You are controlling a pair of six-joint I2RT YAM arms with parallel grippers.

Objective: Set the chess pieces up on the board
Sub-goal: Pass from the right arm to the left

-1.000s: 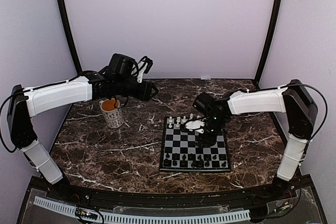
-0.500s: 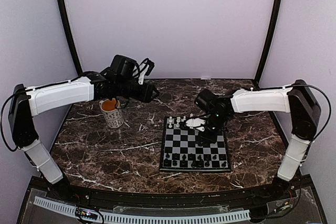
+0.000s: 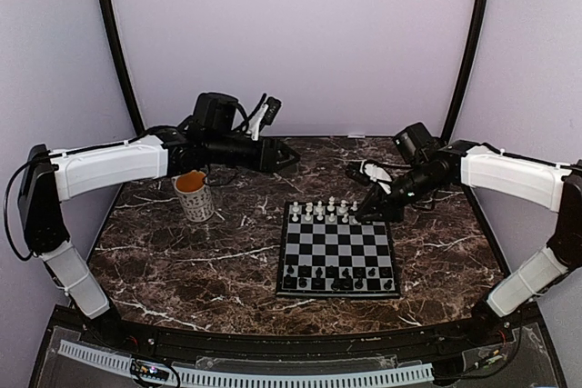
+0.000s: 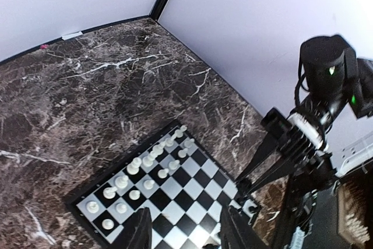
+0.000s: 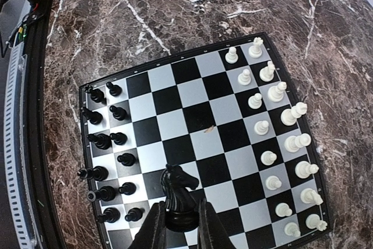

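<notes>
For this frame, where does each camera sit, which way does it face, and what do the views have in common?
Top external: above and behind the robot, looking down on the table; left arm and right arm show.
Left wrist: raised, facing the board and the right arm; left fingers at the bottom edge.
Right wrist: over the board, looking down; right fingers pinch a black knight.
Shared: all three see the board.
</notes>
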